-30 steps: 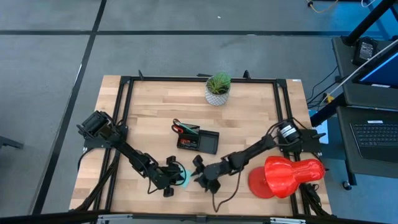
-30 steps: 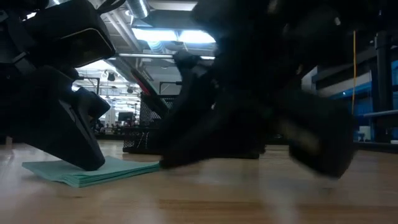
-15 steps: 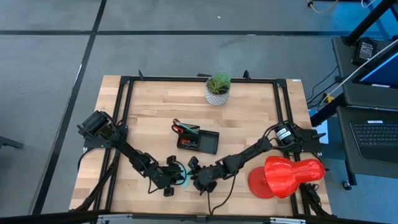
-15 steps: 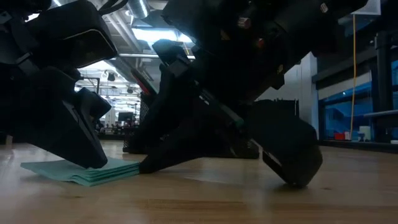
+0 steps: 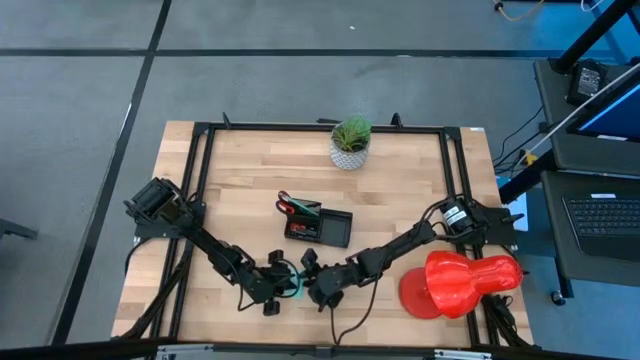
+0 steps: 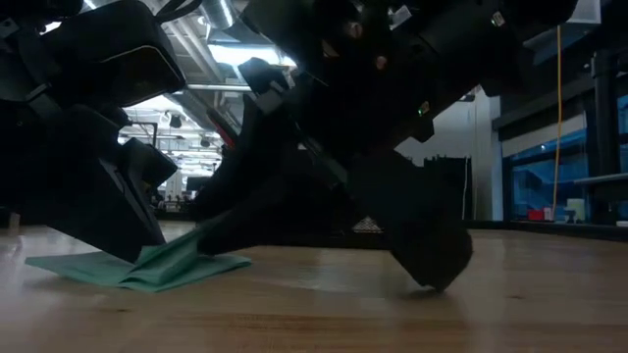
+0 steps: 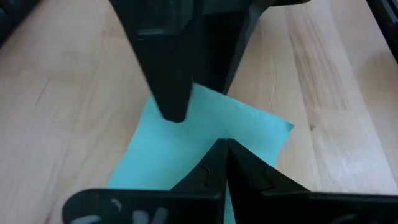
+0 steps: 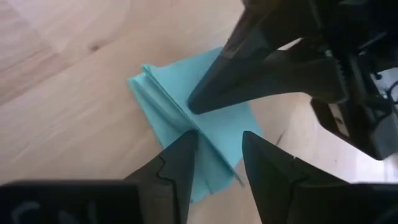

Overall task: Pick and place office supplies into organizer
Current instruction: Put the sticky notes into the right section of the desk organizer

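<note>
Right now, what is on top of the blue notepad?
The left claw presses shut on the notepad. The right claw straddles its lifted edge, fingers apart. Anything beneath the pad is hidden.

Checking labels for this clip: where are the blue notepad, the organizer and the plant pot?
blue notepad (image 7: 186,140): left wrist view, bare middle of the top sheet.
organizer (image 5: 338,230): high view, its right compartment.
plant pot (image 5: 349,157): high view, white pot wall.

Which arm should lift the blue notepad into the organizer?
Probably right. The right gripper straddles the notepad's lifted edge with fingers open. The left gripper is shut, pressing the pad onto the table. The organizer sits behind both.
</note>
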Robot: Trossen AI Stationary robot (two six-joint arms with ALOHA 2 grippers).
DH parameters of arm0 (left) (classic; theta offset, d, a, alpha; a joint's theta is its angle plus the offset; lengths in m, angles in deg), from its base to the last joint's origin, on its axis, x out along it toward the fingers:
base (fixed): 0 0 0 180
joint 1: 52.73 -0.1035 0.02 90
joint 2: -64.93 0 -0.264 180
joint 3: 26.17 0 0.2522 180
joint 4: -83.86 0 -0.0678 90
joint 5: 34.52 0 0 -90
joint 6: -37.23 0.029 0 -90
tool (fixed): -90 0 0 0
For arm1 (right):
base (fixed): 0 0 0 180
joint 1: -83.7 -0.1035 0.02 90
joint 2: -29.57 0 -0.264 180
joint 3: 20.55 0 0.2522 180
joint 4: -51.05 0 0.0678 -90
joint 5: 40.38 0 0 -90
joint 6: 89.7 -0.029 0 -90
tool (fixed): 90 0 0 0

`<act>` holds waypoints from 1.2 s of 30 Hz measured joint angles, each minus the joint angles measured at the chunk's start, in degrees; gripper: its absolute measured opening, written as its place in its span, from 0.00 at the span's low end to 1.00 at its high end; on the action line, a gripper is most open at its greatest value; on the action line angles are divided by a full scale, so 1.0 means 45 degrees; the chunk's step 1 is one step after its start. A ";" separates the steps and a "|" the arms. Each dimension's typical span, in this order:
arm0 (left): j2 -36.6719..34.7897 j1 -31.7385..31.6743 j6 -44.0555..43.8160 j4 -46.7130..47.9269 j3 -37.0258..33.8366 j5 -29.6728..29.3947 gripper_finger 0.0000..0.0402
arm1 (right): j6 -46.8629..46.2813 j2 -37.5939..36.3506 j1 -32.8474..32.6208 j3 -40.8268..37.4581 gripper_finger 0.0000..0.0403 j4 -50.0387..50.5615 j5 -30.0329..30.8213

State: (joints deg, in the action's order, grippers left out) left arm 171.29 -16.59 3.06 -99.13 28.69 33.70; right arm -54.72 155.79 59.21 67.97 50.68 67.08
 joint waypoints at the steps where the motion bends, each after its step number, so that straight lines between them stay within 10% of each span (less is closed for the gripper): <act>1: 0.0000 -0.0005 0.0005 0.0000 0.0000 0.0005 0.01 | -0.0013 0.0004 -0.0018 0.0000 0.34 0.0027 -0.0155; 25: 0.0005 -0.0146 0.0003 -0.0034 0.0005 -0.0083 0.01 | -0.0469 0.0408 -0.0185 0.0053 0.33 -0.0670 -0.0906; 36: 0.0005 -0.0146 0.0000 -0.0034 0.0005 -0.0073 0.01 | -0.0495 0.0423 -0.0190 0.0049 0.13 -0.0642 -0.0892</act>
State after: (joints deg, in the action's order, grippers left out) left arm 171.32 -17.24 3.06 -99.28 28.72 33.37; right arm -56.95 157.69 58.36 68.19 47.79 63.07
